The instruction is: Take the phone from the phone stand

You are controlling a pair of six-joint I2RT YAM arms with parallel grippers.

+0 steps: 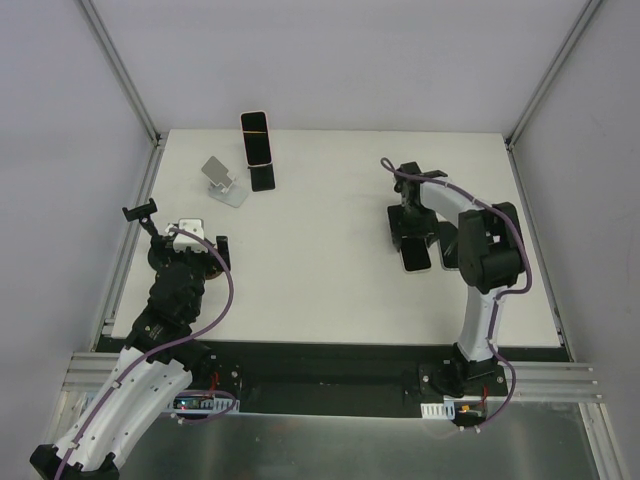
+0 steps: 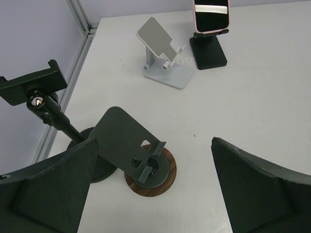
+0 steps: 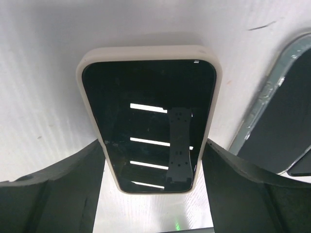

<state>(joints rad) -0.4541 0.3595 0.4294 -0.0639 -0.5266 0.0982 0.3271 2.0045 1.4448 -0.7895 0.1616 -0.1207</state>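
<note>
1. Several phones show from above. One standing phone (image 1: pixel 256 138), pink-edged with a glossy dark screen, leans upright on a black stand (image 1: pixel 263 180) at the far side of the white desk (image 1: pixel 330 270). One flat phone (image 1: pixel 417 258) lies on the desk under the right gripper (image 1: pixel 413 238), off any stand. A silver stand (image 1: pixel 222 182) beside the black one carries no phone. Judgement: one removal is all but finished, with only the release left. The standing phone is not yet lifted off. The left gripper (image 1: pixel 188 233) hangs near the left edge, well apart from the phones.
2. Left wrist view: its jaws stand wide apart with nothing between them. Below sits a round stand (image 2: pixel 150 172) with a wooden-looking disc base and a matt dark tilted plate, bearing nothing. Beside it is a black clamp mount (image 2: pixel 34 85) on a ball joint. The silver stand is smooth bent sheet metal with two small lips.
3. Right wrist view: the flat phone lies screen up, with rounded corners and a matt cream case. Its glossy glass mirrors strip lights. The jaws sit against both long edges near its lower end and appear clamped on it. A second device (image 3: pixel 286 121), dark with a metal rim, lies just beside it.
</note>
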